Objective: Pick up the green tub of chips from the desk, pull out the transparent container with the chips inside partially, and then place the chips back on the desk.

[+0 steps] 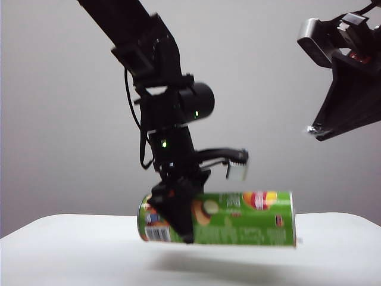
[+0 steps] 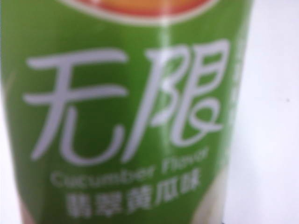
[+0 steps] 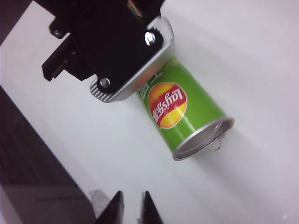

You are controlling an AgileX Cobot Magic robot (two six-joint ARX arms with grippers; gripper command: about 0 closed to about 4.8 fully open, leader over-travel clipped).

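The green tub of chips (image 1: 238, 220) hangs level a little above the white desk (image 1: 59, 250), with its shadow under it. My left gripper (image 1: 178, 223) is shut on it near the barcode end, one black finger across its front. The left wrist view is filled by the tub's green side (image 2: 126, 116) with white lettering; the fingers do not show there. In the right wrist view the tub (image 3: 187, 112) points its silver-rimmed end toward the camera. My right gripper (image 3: 131, 205) is slightly open and empty, high at the right (image 1: 318, 131), apart from the tub. The transparent container and the chips are hidden.
The left arm's black and silver wrist (image 3: 112, 42) covers the tub's far half in the right wrist view. The desk's edge (image 3: 42, 140) runs along a dark floor. A grey wall stands behind the desk.
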